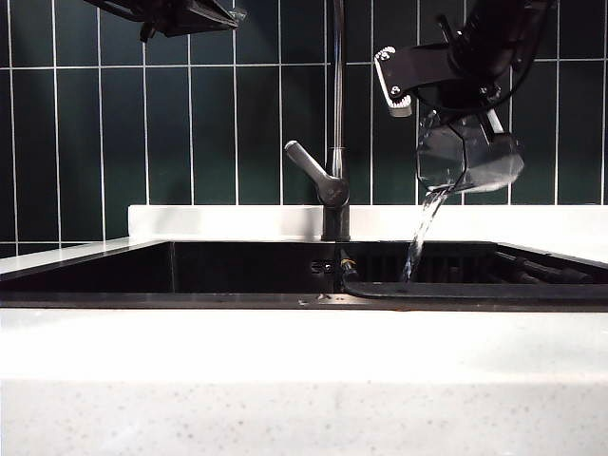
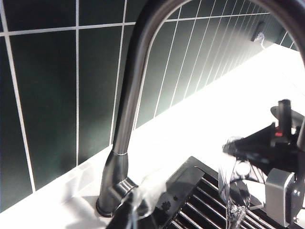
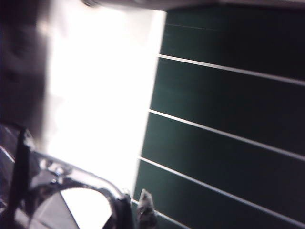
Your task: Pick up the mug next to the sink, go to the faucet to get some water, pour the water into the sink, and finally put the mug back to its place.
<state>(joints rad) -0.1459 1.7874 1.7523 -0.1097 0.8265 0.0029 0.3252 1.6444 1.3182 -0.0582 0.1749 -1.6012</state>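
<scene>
- The mug (image 1: 467, 157) hangs tipped on its side over the drainer end of the sink (image 1: 237, 299), toward the table's right, so its water falls inside the basin.
- The right pincer (image 1: 465, 119) is clamped on the mug, wrist rolled over (pouring posture).
- The left pincer, partly in view and closed on nothing, waits high beside the faucet (image 1: 336, 123).
</scene>
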